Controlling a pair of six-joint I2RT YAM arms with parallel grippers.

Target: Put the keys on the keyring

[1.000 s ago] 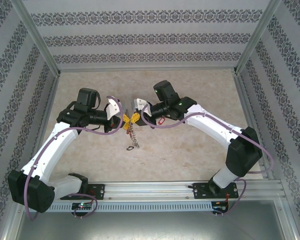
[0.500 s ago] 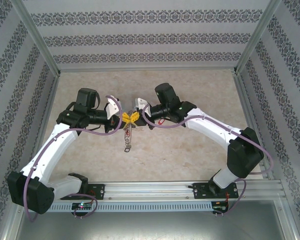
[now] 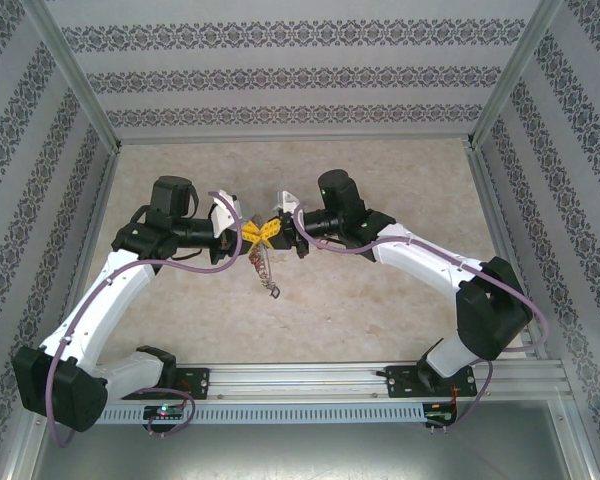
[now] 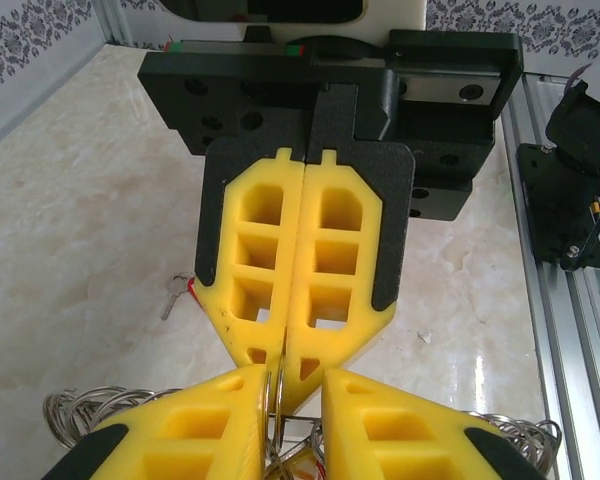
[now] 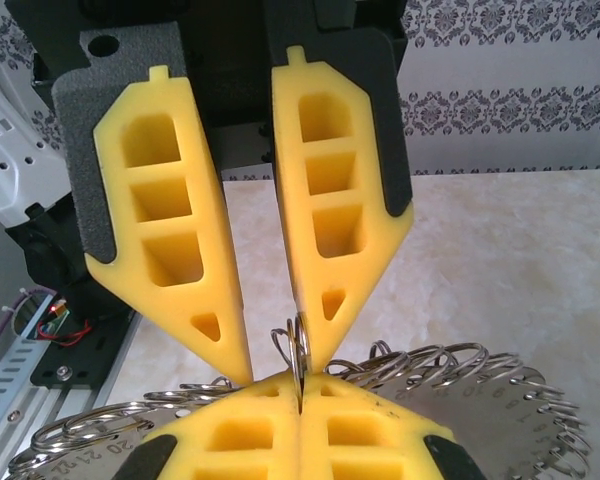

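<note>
Keyring (image 3: 265, 270), chain of thin silvery wire loops, pinched in right gripper (image 5: 298, 388), left gripper (image 4: 284, 388) fingers slightly apart

Beige marble-look tabletop (image 3: 400, 170); patterned wallpaper walls (image 3: 280, 70) on three sides; aluminium rail (image 3: 310, 375) at near edge.

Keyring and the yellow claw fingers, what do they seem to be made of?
Keyring: thin silvery wire loops with bright glints, so metal, likely steel. Left claw's fingers: matte yellow with hollow pockets, probably moulded or printed plastic, possibly rubbery.
</note>
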